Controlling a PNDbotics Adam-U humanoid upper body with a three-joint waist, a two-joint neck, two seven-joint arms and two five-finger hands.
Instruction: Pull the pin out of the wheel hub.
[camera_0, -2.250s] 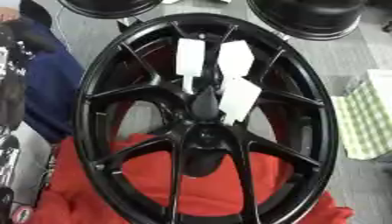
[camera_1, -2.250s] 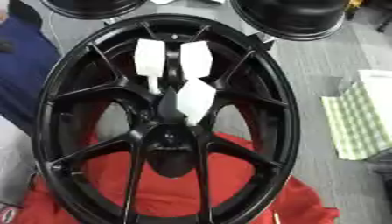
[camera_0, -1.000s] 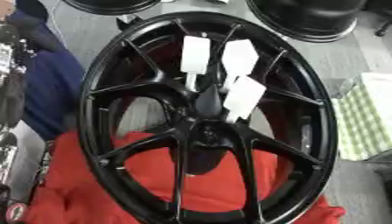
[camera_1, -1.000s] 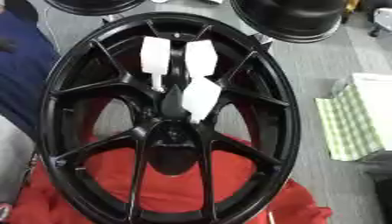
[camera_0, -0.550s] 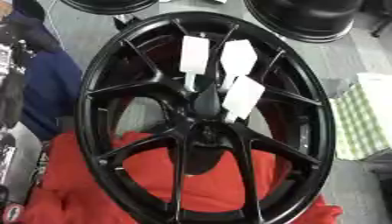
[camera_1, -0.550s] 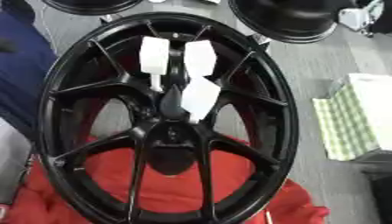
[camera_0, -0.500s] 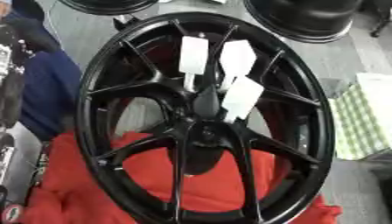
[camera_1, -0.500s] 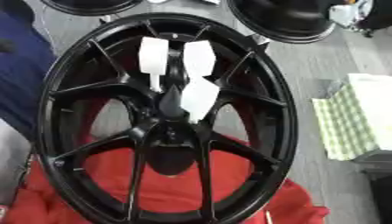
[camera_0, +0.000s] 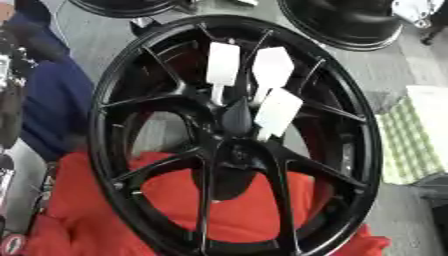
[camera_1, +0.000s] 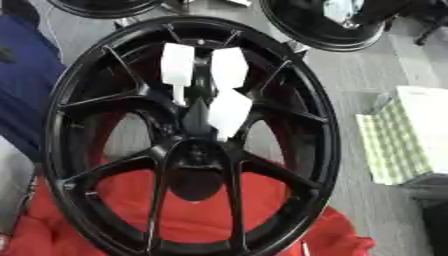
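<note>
So the wheel hub (camera_0: 241, 152) sits dead centre of a big glossy black alloy wheel (camera_0: 131, 75), the thin spokes fanning out from it to the rim. Sticking up out of the hub area are what look like three pins, each with a flat white paddle-shaped tag: left pin (camera_0: 221, 65), middle pin (camera_0: 272, 67), and a lower pin (camera_0: 278, 111) closest to the hub. Their thin stems all converge down toward the centre, so the long axis of each runs from the hub out and up toward the far rim, and I'd guess that's the line you'd pull along. There's also a dark pointed shape (camera_0: 236, 114) between the stems, can't tell what it is. Here's the catch: the left robot hand shows only at the far left edge of the left eye view, so I can't say which one is nearer or whether the fingers are spread or curled. The wheel rests on crumpled red cloth (camera_0: 254, 210), soft and matte against the shiny metal. Around it: a green checked cloth (camera_1: 394, 145) to the right, blue fabric (camera_0: 52, 107) to the left, and more black wheels (camera_0: 346, 22) at the far edge on a grey floor.
</note>
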